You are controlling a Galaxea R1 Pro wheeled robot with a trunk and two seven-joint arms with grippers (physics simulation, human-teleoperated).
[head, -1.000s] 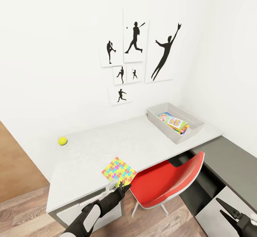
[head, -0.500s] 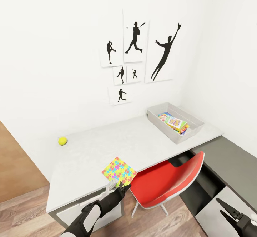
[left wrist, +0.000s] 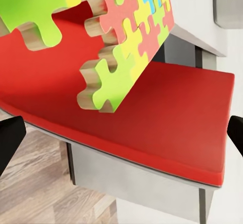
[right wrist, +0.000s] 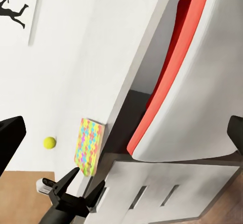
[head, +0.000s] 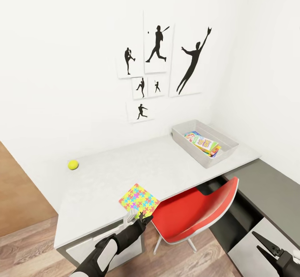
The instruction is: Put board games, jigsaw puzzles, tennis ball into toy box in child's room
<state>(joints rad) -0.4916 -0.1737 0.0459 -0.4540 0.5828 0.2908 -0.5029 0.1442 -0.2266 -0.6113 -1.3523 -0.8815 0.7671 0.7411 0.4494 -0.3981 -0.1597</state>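
A multicolour jigsaw puzzle (head: 138,198) lies at the table's (head: 104,177) front edge, one corner sticking out over it. My left gripper (head: 139,217) is open just below and in front of that corner, holding nothing. The left wrist view has the puzzle's wood-edged pieces (left wrist: 124,46) close up between the spread fingers. The tennis ball (head: 73,164) rests at the table's far left. The toy box (head: 185,133) stands at the far right with colourful board games (head: 203,144) inside. My right gripper (head: 266,248) hangs open and low on the right. The right wrist view takes in the puzzle (right wrist: 89,145), the ball (right wrist: 49,142) and the left gripper (right wrist: 83,182).
A red chair (head: 200,212) is pushed under the table just right of the puzzle; its seat (left wrist: 167,112) lies beneath the left gripper. A dark grey surface (head: 266,189) runs along the right wall. Black silhouette sports pictures (head: 158,64) hang above the table. Wood-plank floor (head: 25,248) lies on the left.
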